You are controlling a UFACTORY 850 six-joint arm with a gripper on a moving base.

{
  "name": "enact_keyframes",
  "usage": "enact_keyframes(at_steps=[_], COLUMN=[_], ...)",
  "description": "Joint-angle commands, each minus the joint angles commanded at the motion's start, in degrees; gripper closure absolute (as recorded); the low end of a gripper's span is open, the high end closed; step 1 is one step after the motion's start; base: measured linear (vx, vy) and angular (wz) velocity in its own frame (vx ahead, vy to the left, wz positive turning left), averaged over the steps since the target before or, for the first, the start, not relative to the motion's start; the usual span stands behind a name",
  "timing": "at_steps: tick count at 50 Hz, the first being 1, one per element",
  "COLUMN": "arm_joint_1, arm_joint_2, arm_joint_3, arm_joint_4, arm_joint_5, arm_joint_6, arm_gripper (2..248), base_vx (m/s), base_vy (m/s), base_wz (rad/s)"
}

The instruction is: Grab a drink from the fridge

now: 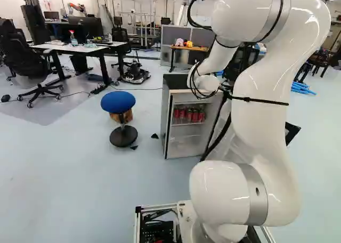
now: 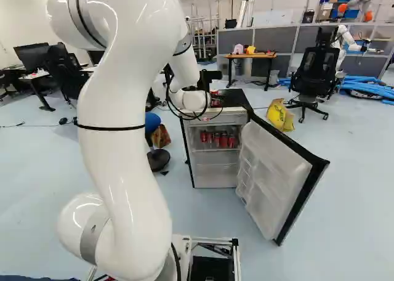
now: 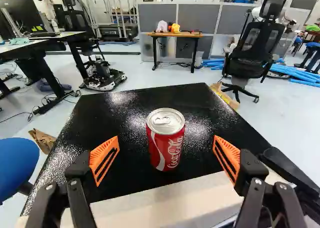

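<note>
Reaching out over the fridge (image 2: 215,177) with gripper (image 2: 206,79) spread wide, facing a red can (image 3: 166,144). Can spot shelved cans (image 2: 224,141) below only in base views.

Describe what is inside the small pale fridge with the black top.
Red metal cans stand side by side on a shelf. Whatever is behind them is covered; what the section below holds, I cannot tell.

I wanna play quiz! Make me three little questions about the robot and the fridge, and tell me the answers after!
1. True or false: the door of the fridge is shut.
2. What stands on top of the fridge?
A) a shoe
B) a red can
C) a plant
3. Fill in: the fingers of the gripper are wide ____, not touching that can.
Key: 1. False; 2. B; 3. open
</note>
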Motion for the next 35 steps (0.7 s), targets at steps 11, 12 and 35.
enact_keyframes(at_steps=[11,12,35], arm_joint_1=[-0.37,-0.43,-2.88], arm_joint_2=[2.69,2.96,8.13], arm_joint_3=[3.36,3.69,9.52], arm_joint_4=[0.00,0.00,0.00], arm_joint_5=[0.00,0.00,-0.04], arm_joint_6=[0.00,0.00,0.00], arm_gripper=[3,3,3], base_vx=[0.000,0.000,0.000], base_vy=[0.000,0.000,0.000], base_wz=[0.000,0.000,0.000])
